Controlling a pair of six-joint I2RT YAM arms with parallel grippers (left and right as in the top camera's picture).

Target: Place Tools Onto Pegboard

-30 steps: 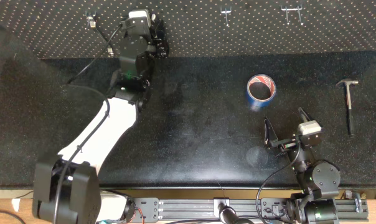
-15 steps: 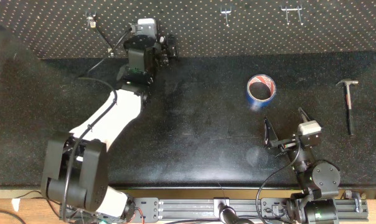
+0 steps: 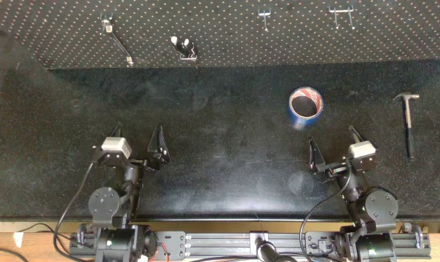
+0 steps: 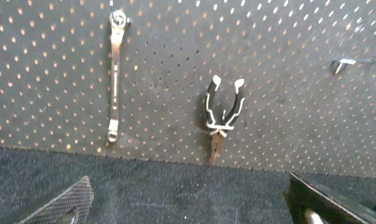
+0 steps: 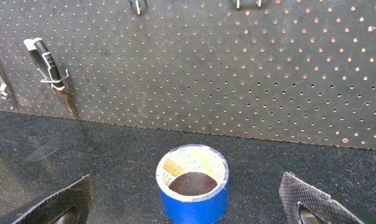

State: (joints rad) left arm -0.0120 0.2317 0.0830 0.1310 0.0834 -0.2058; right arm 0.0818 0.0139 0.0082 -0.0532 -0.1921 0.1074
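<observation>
On the pegboard (image 3: 227, 33) hang a silver wrench (image 3: 116, 40) (image 4: 115, 74) and black-and-white pliers (image 3: 183, 48) (image 4: 222, 115) (image 5: 51, 68). A blue tape roll (image 3: 306, 103) (image 5: 193, 183) stands on the black mat right of centre. Farther right lies a hammer (image 3: 407, 120). My left gripper (image 3: 136, 143) (image 4: 188, 211) sits open and empty at the near left, facing the pliers from a distance. At the near right, my right gripper (image 3: 334, 145) (image 5: 182, 208) is open and empty, with the tape roll straight ahead of it.
Two bare metal hooks (image 3: 264, 14) (image 3: 342, 14) stick out of the pegboard at upper right; one hook (image 4: 345, 62) also appears in the left wrist view. The black mat (image 3: 227, 138) covers the table up to the pegboard.
My left arm has drawn back from the pegboard to the near left, leaving the pliers hanging there. The right arm, tape and hammer have not moved.
</observation>
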